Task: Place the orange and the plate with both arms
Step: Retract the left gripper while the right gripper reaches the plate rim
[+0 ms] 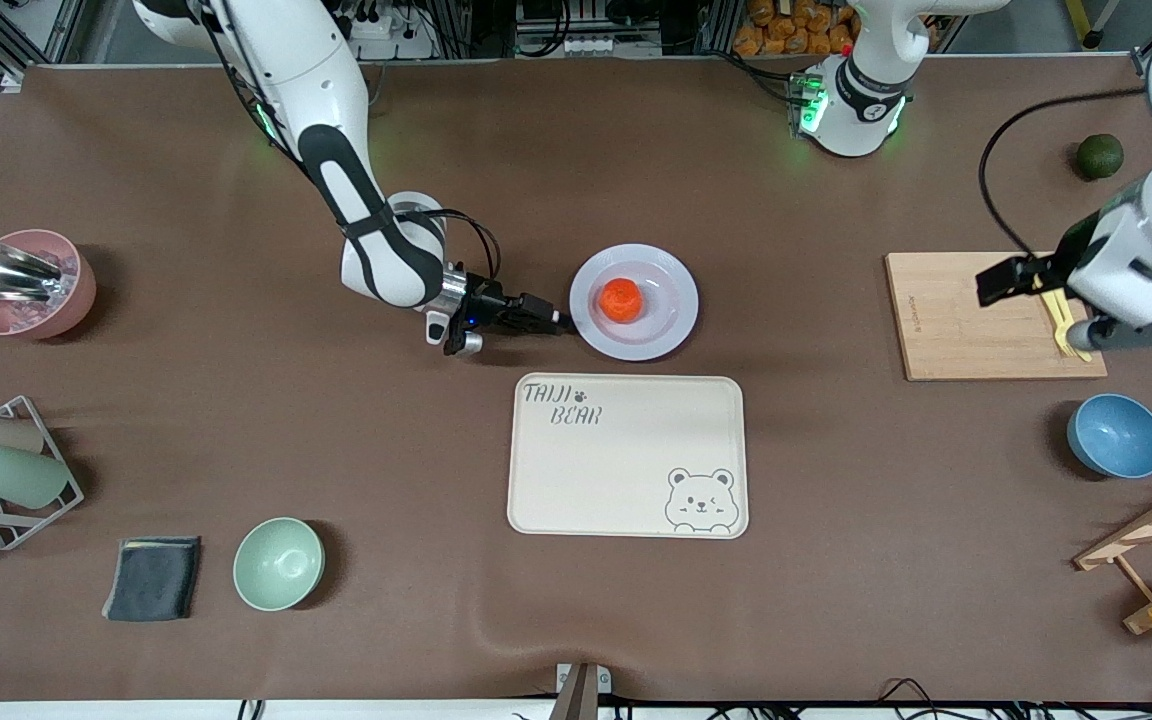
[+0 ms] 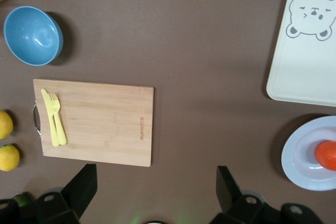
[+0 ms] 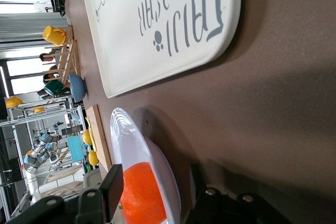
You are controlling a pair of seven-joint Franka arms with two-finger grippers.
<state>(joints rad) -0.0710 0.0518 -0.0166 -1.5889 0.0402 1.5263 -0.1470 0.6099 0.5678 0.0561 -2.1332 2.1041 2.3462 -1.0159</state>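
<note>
Right gripper (image 1: 564, 322) is straddling the plate (image 1: 666, 300) rim, fingers apart, orange (image 1: 621, 299) sitting on it just above the tray (image 1: 626, 455), left gripper (image 2: 152, 192) waiting open over the cutting board (image 1: 946, 320), so a tilted lift is probably rolling that orange off.

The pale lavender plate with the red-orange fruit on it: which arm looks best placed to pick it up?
The right. The right gripper already straddles the rim of the pale lavender plate holding the orange; the left gripper hovers open over the wooden cutting board.
</note>
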